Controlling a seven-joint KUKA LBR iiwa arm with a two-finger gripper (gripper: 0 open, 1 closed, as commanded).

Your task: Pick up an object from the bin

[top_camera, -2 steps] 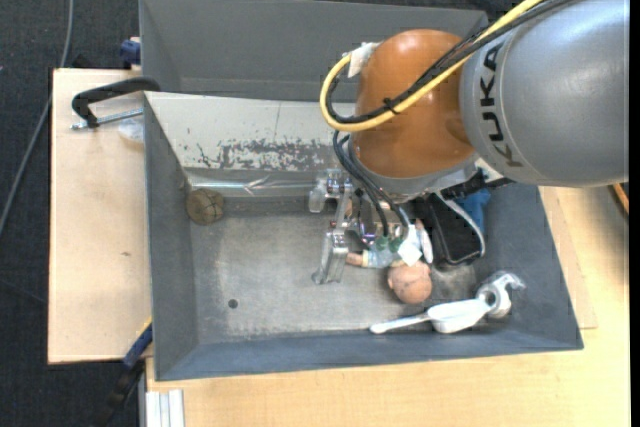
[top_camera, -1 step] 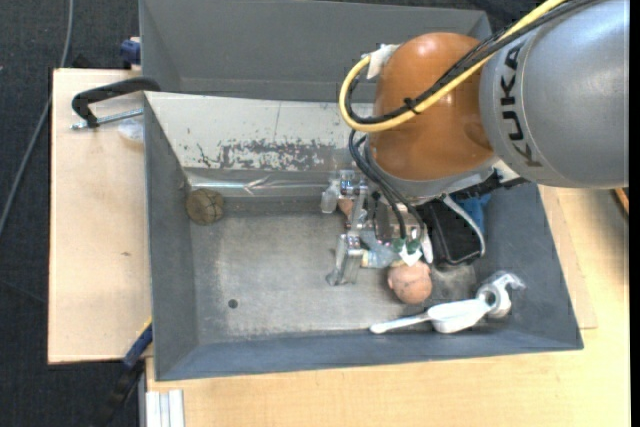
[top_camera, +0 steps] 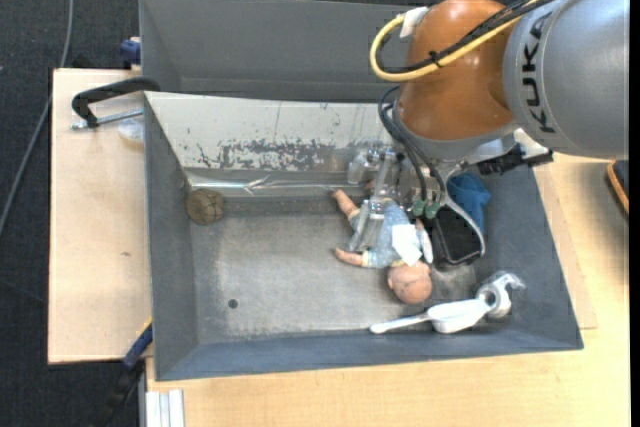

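Observation:
My gripper [top_camera: 372, 220] hangs low at the right middle of the bin, right over a small doll [top_camera: 398, 255]. The doll lies on its back with a bare pink head toward the front, a pale blue outfit and bare legs pointing to the back wall. The gripper's metal tip comes down at the doll's legs and hips and hides part of them. Just right of the doll lies a flat black thing [top_camera: 455, 237], and a blue thing [top_camera: 470, 195] sits behind that.
A white plastic spoon [top_camera: 435, 319] and a silvery piece [top_camera: 498, 295] lie by the front right wall. A brown round lump [top_camera: 205, 206] rests in the back left corner. The arm's orange cover looms over the bin's right back part.

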